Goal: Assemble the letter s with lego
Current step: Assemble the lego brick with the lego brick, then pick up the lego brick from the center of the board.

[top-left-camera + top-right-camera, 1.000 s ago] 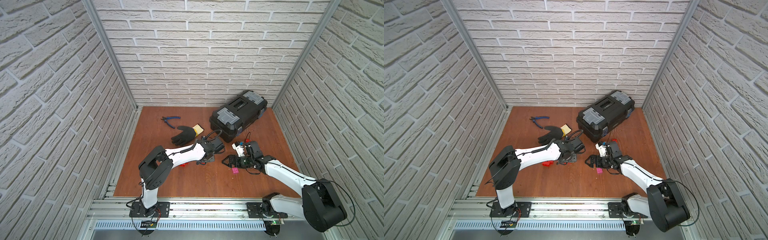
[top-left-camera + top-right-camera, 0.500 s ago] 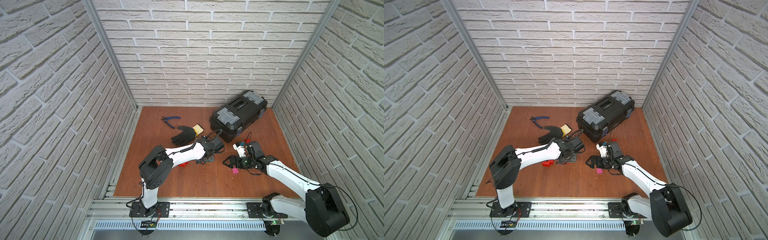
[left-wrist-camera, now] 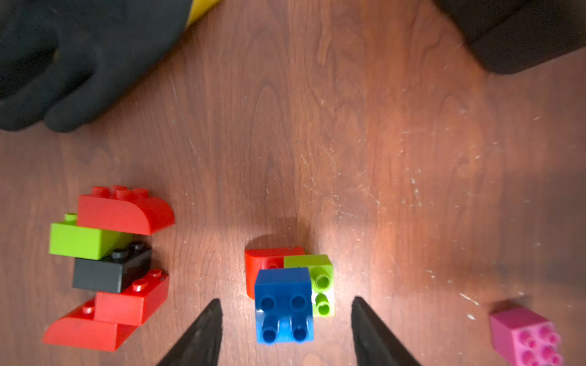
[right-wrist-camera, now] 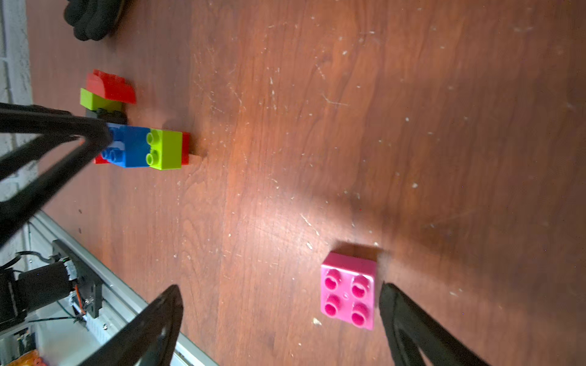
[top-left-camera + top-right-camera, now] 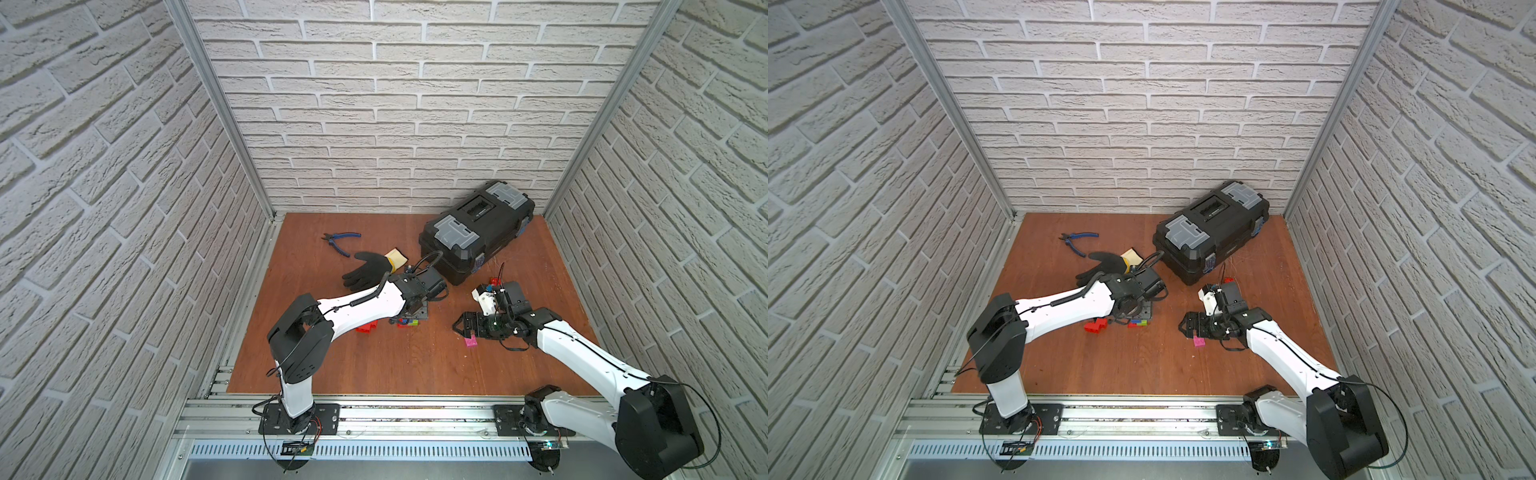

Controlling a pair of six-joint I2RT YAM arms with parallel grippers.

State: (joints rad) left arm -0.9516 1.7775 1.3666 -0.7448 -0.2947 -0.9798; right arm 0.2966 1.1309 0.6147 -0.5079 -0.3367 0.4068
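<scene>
Left tool (image 3: 285, 301) half-open astride blue brick (image 3: 283, 286)

White brick walls (image 5: 415, 124), wooden floor (image 5: 374, 365) (seemingly scuffed).

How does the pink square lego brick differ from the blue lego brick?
The pink square lego brick lies alone on the wooden floor; the blue lego brick sits packed against a lime green brick and a red brick. The pink one lies between the fingers of the open right gripper, close to one; the blue one between those of the open left gripper. Both show four studs.
</scene>
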